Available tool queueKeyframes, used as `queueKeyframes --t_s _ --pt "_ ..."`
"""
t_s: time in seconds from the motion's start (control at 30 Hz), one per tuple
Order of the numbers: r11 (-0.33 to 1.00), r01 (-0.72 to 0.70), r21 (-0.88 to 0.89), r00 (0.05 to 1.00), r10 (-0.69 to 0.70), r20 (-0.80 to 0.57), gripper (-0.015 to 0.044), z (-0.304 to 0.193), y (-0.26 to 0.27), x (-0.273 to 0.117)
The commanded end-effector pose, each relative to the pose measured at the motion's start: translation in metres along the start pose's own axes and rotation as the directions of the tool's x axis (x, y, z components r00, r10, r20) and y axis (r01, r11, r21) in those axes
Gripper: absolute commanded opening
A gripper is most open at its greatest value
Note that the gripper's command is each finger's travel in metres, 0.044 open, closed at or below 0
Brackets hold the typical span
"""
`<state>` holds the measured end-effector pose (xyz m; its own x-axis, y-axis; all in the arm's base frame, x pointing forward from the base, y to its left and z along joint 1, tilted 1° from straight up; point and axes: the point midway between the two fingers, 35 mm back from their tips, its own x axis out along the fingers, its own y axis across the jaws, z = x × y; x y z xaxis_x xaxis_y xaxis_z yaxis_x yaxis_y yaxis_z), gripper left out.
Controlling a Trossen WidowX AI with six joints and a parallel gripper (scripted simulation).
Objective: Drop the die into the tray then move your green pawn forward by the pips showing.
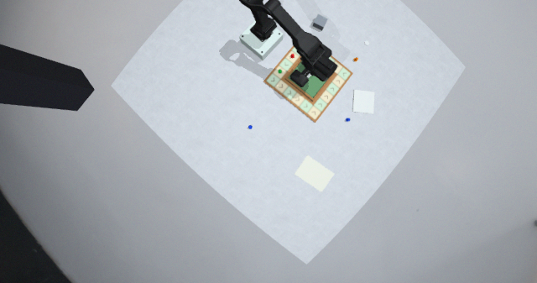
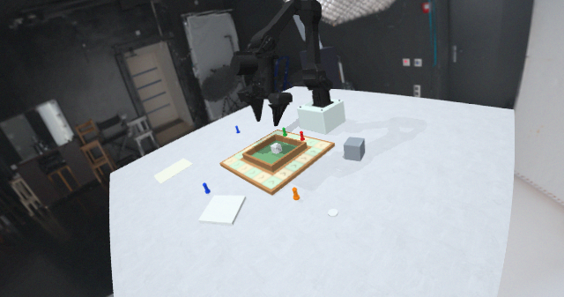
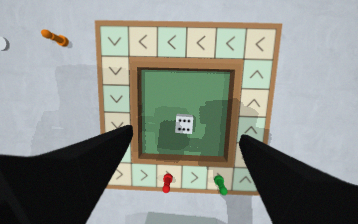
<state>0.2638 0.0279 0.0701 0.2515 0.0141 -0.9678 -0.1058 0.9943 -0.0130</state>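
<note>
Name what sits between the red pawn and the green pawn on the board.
One pale green arrow square separates the red pawn and green pawn, seen in the wrist view.
</note>
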Motion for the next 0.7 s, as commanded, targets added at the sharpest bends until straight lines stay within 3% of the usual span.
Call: queueKeyframes --t_s 0.0,0.1,0.17,0.27,0.47,0.67 --pt "1.000 -0.003 0.003 0.986 0.003 -0.168 0.0440 0.003 0.000 0.012" --pt "1.000 -0.003 0.003 0.981 0.003 -0.195 0.0440 0.003 0.000 0.014" --pt "1.000 0.000 -0.001 0.991 0.000 -0.137 0.0440 0.001 0.000 0.010" --pt "0.998 0.016 0.058 0.988 -0.006 -0.157 0.0361 -0.017 -0.018 0.012" --pt "0.954 0.074 0.290 0.973 -0.005 -0.232 0.0204 -0.100 -0.064 0.018" --pt "0.945 0.081 0.316 0.971 -0.003 -0.240 0.0200 -0.111 -0.070 0.019"
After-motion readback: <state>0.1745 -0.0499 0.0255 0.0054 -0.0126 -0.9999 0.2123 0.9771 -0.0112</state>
